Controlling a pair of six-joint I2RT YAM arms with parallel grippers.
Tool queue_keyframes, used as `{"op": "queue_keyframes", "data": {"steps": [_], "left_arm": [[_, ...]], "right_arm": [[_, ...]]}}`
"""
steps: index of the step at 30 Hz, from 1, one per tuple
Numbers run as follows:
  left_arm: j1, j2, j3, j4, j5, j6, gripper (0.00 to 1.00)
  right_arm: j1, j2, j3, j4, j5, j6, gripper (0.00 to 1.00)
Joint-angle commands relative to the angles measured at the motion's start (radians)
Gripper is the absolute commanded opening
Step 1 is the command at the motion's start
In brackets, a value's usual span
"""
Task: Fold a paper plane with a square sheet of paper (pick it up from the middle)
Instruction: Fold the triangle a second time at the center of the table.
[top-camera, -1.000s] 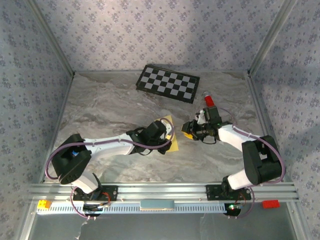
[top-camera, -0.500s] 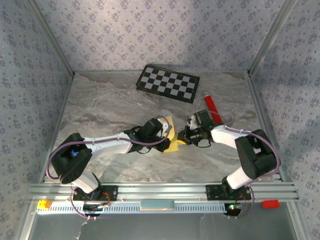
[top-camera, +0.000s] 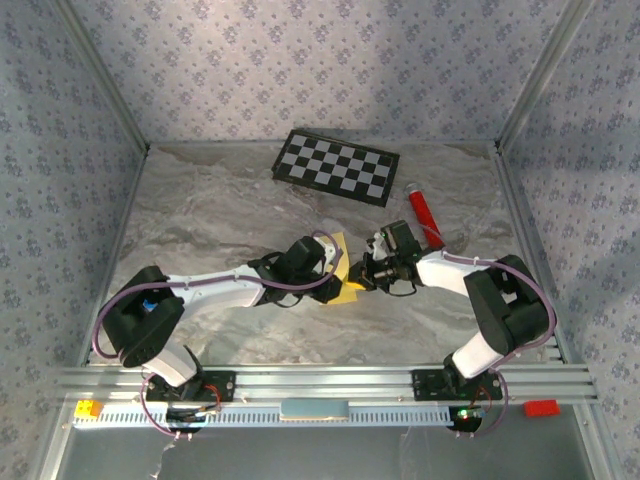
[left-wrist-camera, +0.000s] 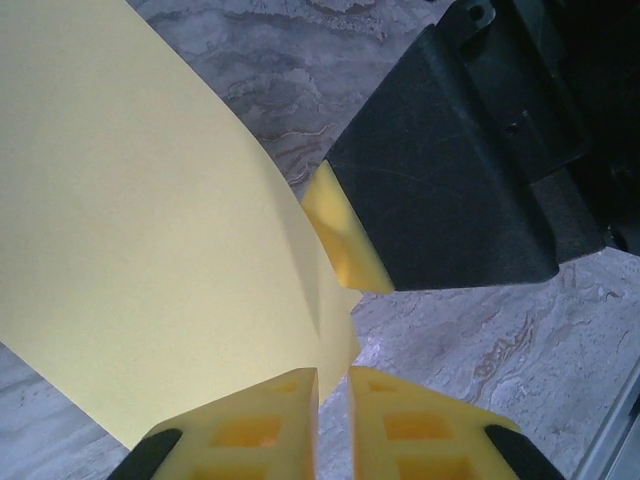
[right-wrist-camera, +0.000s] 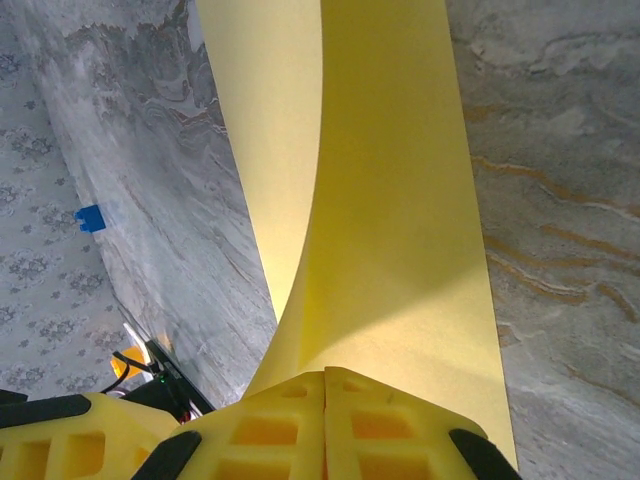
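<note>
paper sheet (right-wrist-camera: 380, 200), edges cut off, partly hidden

The square sheet of paper (right-wrist-camera: 390, 220) (pale yellow) curves upward above the table (top-camera: 200, 220).

Grey marbled tabletop (top-camera: 200, 205) boxed in by lilac floral-patterned walls (top-camera: 300, 60) with aluminium corner posts (top-camera: 107, 85).

Lab test cell: patterned walls (top-camera: 300, 60), aluminium frame (top-camera: 320, 380) (checkerboard panel (top-camera: 337, 166) too).
</note>
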Motion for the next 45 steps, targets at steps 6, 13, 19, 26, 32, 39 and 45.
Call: {"op": "queue_keyframes", "data": {"steps": [6,13,19,26,32,39,45], "left_arm": [[0.013,0.022,-0.002,0.043,-0.015,-0.013,0.20],[0.023,0.034,0.000,0.051,-0.010,-0.009,0.21],[0.031,0.051,0.008,0.059,0.010,-0.004,0.23],[0.035,0.076,0.018,0.065,0.041,0.001,0.23],[0.038,0.077,0.019,0.076,0.032,-0.002,0.23],[0.045,0.082,0.019,0.086,0.031,-0.006,0.19],[0.048,0.076,0.009,0.083,0.030,-0.001,0.05]], "right_arm": [[0.007,0.022,0.021,0.019,-0.030,0.019,0.08],[0.008,0.035,0.025,0.025,-0.032,0.022,0.08],[0.010,0.043,0.022,0.033,-0.034,0.025,0.08],[0.011,0.048,0.019,0.043,-0.036,0.029,0.08],[0.010,0.047,0.020,0.042,-0.035,0.030,0.08],[0.011,0.047,0.018,0.042,-0.033,0.030,0.08],[0.012,0.040,0.015,0.032,-0.027,0.027,0.09]]}}
